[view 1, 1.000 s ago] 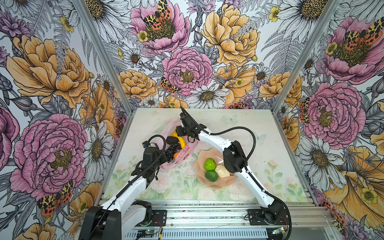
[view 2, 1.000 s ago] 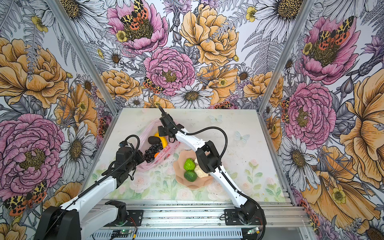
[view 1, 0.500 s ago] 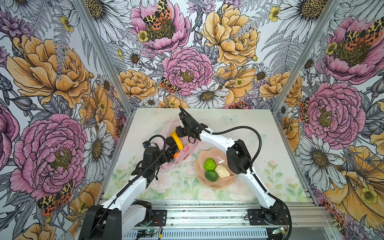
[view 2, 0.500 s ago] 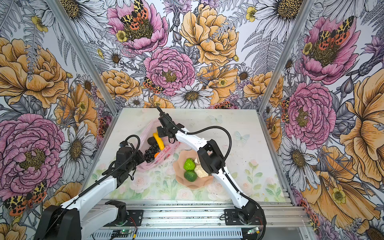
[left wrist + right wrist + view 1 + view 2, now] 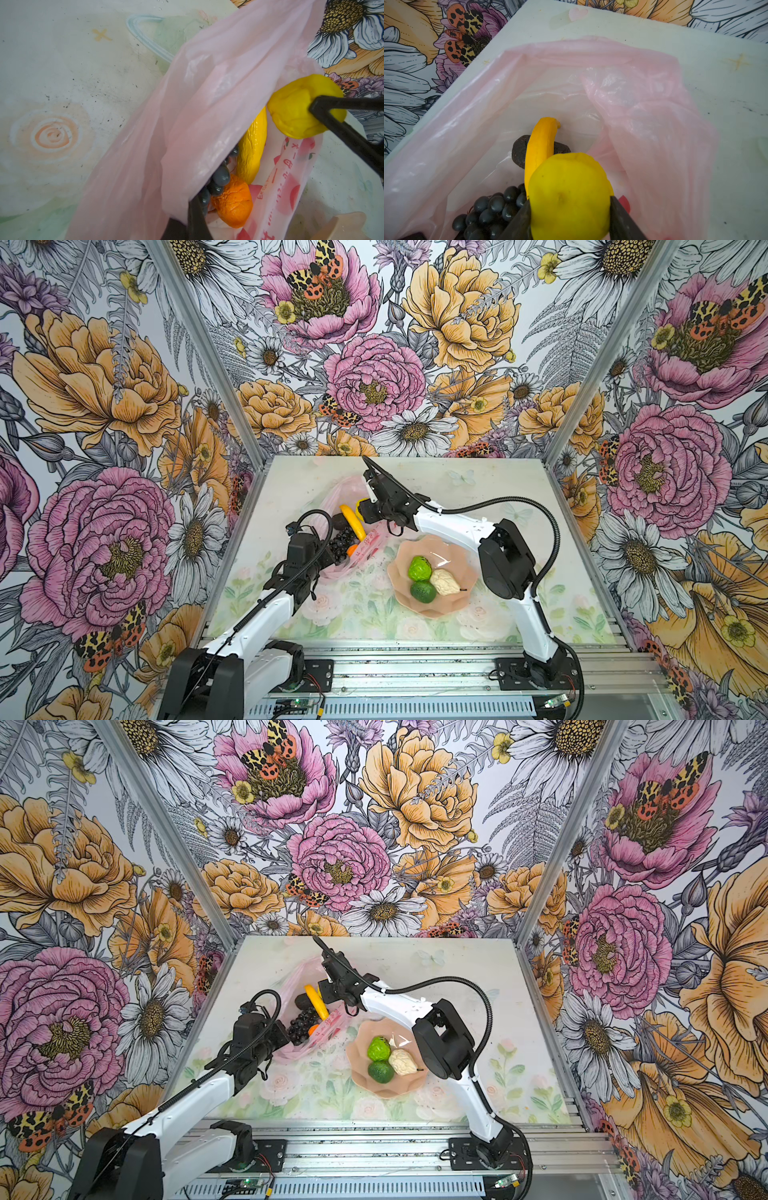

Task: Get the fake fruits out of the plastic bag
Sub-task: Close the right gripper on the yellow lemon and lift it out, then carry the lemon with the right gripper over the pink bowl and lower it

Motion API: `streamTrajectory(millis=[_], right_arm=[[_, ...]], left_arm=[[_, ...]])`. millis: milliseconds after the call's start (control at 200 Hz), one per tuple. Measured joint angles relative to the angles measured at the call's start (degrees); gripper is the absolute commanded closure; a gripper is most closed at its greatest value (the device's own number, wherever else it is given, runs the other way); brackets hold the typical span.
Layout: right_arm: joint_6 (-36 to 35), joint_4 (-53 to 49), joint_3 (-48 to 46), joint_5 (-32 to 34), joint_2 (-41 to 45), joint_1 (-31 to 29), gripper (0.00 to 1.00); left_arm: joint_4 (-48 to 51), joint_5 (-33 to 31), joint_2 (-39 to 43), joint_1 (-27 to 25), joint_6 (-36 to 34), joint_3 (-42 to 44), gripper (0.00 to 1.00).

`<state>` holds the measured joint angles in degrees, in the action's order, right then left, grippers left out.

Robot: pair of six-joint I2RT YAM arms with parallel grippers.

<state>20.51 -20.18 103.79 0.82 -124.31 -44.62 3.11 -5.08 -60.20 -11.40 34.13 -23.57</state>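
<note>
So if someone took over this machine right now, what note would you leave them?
Left claw: shut on the edge of the plastic bag.
Right claw: shut on the lemon, above the bag.
Done: two green fruits and the cream piece lie in the bowl.
To do: set the lemon down, then take banana, grape bunch, orange, black oval from the bag.

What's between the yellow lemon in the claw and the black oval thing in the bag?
The yellow banana, lying across the black oval; the right wrist view shows it clearly, both top views too.
</note>
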Motion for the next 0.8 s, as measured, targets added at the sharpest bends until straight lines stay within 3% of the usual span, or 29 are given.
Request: streamTrajectory(millis=[510, 801], right_arm=[[2.38, 2.47, -33.51, 0.74, 33.07, 2.12, 0.47], [4.81, 0.48, -44.87, 2.97, 45.46, 4.28, 0.47]], left_arm=[[-0.02, 0.00, -0.66, 0.00, -0.02, -0.11, 1.00], [-0.02, 0.00, -2.10, 0.00, -0.02, -0.63, 1.00]])
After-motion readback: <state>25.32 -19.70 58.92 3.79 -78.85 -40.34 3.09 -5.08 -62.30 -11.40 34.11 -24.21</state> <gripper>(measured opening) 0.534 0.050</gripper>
